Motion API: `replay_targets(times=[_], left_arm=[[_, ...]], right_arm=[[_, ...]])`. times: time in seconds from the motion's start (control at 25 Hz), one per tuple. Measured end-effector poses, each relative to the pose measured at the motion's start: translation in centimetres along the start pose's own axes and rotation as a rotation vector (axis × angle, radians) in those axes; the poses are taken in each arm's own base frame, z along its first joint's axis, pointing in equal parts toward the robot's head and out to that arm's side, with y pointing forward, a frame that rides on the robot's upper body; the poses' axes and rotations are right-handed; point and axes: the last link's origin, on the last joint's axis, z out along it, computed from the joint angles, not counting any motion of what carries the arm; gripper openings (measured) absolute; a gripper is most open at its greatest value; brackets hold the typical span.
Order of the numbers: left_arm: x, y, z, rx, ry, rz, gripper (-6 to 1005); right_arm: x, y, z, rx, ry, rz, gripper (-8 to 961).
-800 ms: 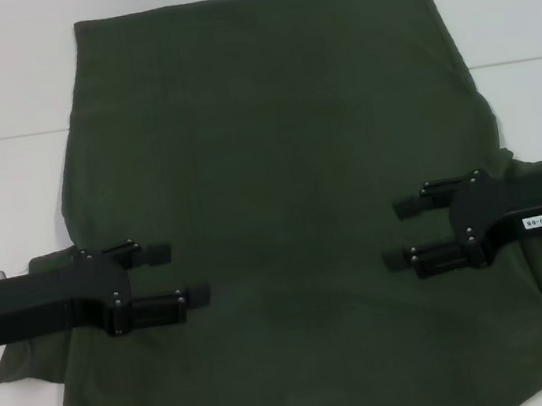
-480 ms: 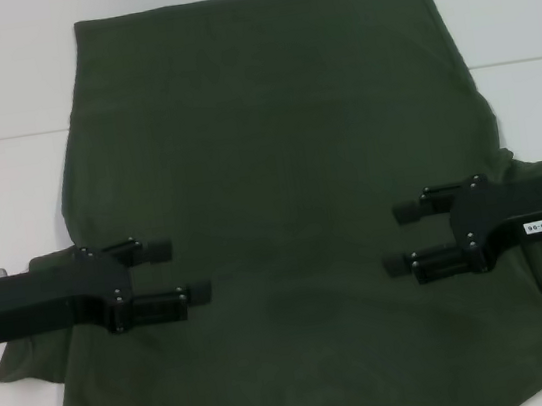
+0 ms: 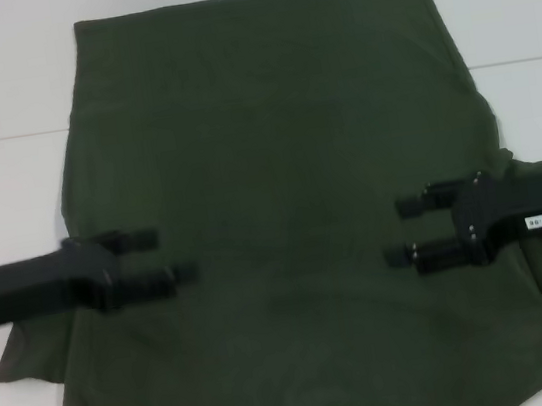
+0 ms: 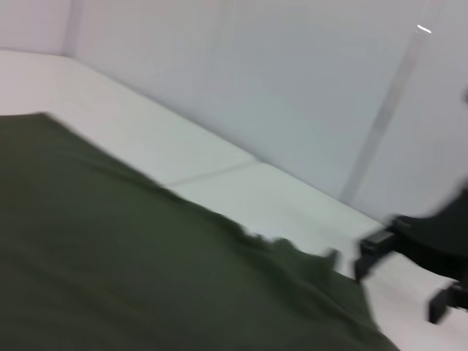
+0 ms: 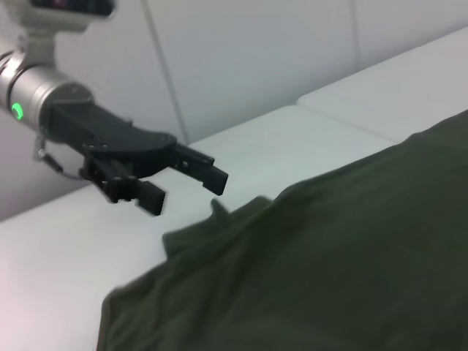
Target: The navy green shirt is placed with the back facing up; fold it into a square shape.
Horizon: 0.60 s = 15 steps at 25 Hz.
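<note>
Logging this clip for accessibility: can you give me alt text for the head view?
A navy green shirt lies spread flat, plain side up, on a white table. The left end effector and the right end effector hover over its lower half, one from each side, both open and pointing inward toward each other.

Both tools level, fingers parted — left tool (image 3: 162, 257) facing right tool (image 3: 404, 232).

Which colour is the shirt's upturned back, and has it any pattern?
The navy green shirt is plain dark olive green, without pattern; the head view shows it best.
</note>
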Motion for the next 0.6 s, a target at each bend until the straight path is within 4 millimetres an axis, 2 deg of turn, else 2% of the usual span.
replay_targets(times=[0.16,0.36,0.48,0.6], left_arm=[[-0.2,-2.3,-2.1,0.151,0.033,-0.284,929],[-1.6,-4.0,-5.1,0.276,0.086,-0.651,928],[-2.6,-5.0,-5.7,0.349,0.096,-0.741,927],[-3.6,-5.9,-5.7,0.417,0.095,-0.759,927]], right_arm=[[-0.3,-0.7,-0.1,0.046,-0.052,0.089,826],[-0.2,-1.4,0.3,0.087,-0.057,0.174,826],[-0.1,-1.7,0.5,0.101,-0.055,0.181,826],[-0.2,-1.8,0.5,0.112,-0.058,0.176,825]])
